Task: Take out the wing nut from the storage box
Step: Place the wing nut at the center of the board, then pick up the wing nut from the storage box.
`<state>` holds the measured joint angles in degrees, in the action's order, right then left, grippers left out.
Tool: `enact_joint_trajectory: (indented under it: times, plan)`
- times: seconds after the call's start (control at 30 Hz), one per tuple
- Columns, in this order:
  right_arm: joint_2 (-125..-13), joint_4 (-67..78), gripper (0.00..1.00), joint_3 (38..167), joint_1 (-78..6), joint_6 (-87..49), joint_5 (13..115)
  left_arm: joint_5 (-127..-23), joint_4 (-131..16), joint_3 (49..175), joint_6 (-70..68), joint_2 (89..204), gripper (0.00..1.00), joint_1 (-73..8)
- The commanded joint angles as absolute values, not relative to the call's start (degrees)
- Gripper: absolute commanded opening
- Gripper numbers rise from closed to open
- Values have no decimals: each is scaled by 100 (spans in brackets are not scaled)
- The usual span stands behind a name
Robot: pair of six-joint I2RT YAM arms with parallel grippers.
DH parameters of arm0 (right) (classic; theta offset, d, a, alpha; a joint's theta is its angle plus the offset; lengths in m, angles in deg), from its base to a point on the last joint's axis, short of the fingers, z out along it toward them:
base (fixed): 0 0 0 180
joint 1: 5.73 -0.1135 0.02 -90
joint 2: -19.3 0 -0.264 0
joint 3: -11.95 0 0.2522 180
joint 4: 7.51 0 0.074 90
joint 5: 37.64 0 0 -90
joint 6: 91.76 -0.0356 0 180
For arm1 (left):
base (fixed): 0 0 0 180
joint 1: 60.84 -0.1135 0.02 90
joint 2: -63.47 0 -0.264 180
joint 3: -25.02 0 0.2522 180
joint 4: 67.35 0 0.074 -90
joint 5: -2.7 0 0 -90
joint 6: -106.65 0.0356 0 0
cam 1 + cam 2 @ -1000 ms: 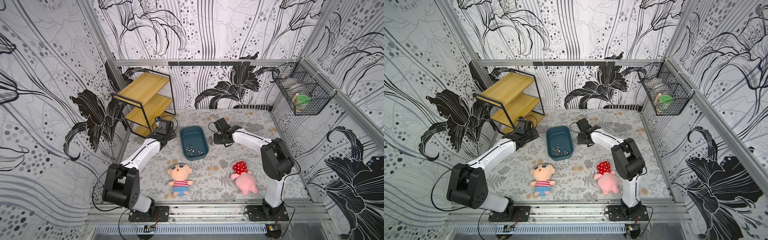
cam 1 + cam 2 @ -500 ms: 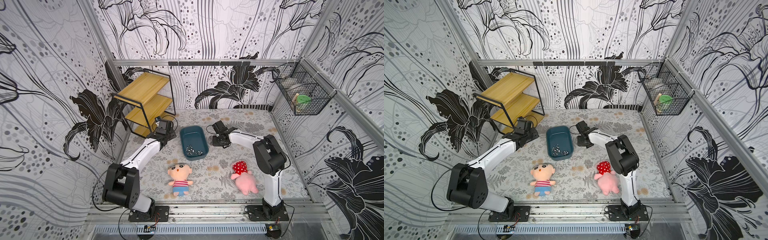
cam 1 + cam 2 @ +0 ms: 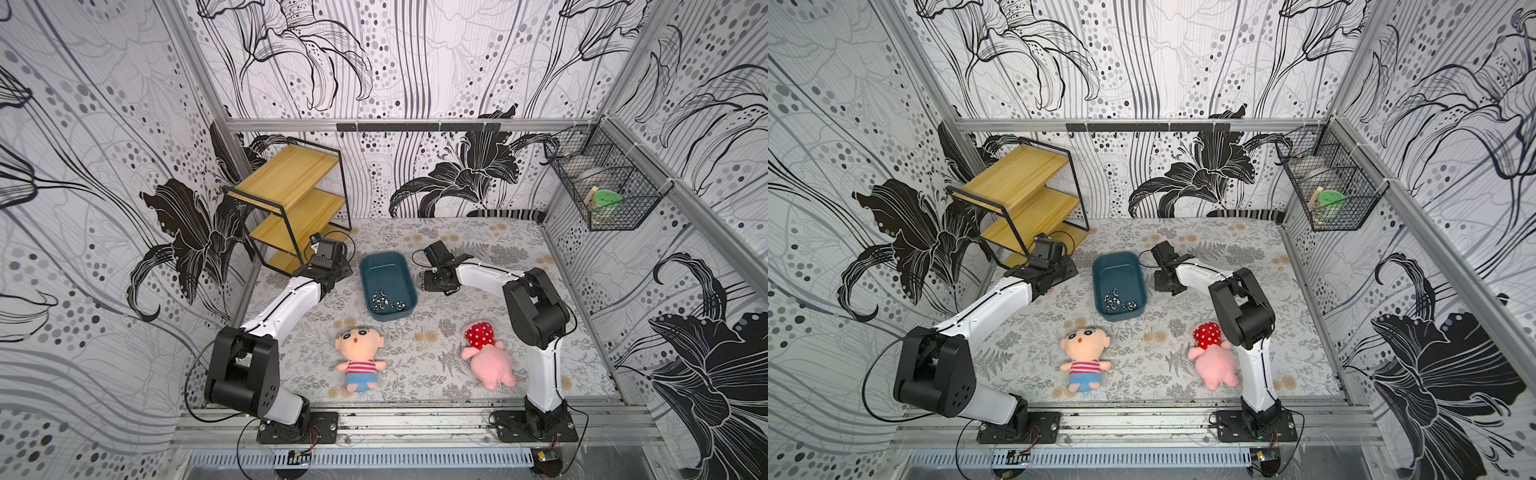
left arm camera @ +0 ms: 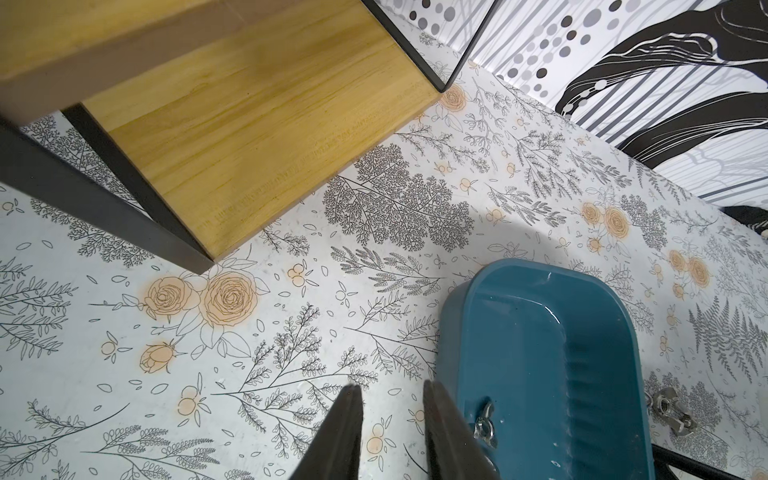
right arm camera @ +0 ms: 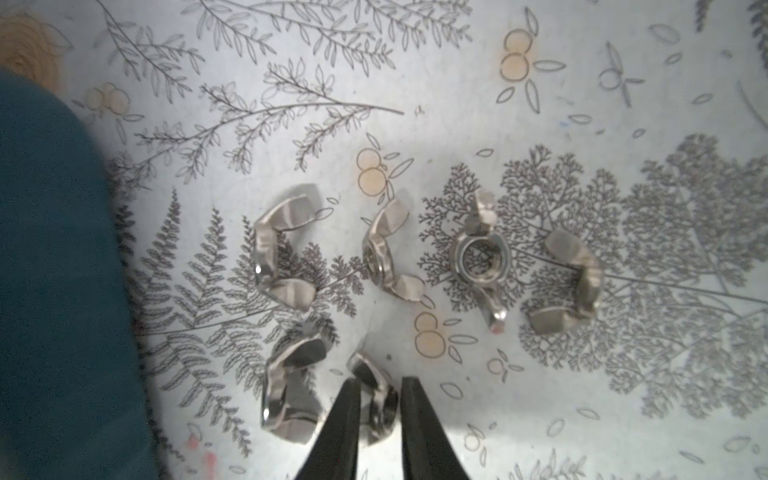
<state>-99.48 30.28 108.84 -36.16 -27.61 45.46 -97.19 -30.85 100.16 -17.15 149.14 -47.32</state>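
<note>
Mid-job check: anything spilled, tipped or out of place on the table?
Nothing stands out. The storage box sits flat with wing nuts inside; six more nuts lie grouped beside it, one inside the right pincer.

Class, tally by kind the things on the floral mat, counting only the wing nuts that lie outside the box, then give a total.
Wing nuts: 6
Plush dolls: 2
Storage box: 1
Wooden shelf: 1
Total: 10
</note>
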Motion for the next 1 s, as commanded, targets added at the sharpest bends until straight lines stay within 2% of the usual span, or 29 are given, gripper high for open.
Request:
enact_joint_trajectory:
  times: [0.0,0.33,0.57,0.8,0.97]
  plan:
    - [-9954,3206,27,10999,-3584,-2726,4432,-9847,-3140,10038,-1718,14869,32,-4701]
    - [-9372,3357,29,11151,-3629,-2607,4342,-9847,-3135,10043,-1720,14838,32,-4699]
    - [-9106,3705,31,11843,-4190,-2411,4149,-9811,-3188,10019,-1745,14877,32,-4701]
    - [-9464,3887,31,12662,-4852,-2236,4408,-9813,-3188,10004,-1747,14866,32,-4696]
    - [-9986,3873,31,13052,-5035,-2285,4712,-9811,-3184,9994,-1753,14844,32,-4703]
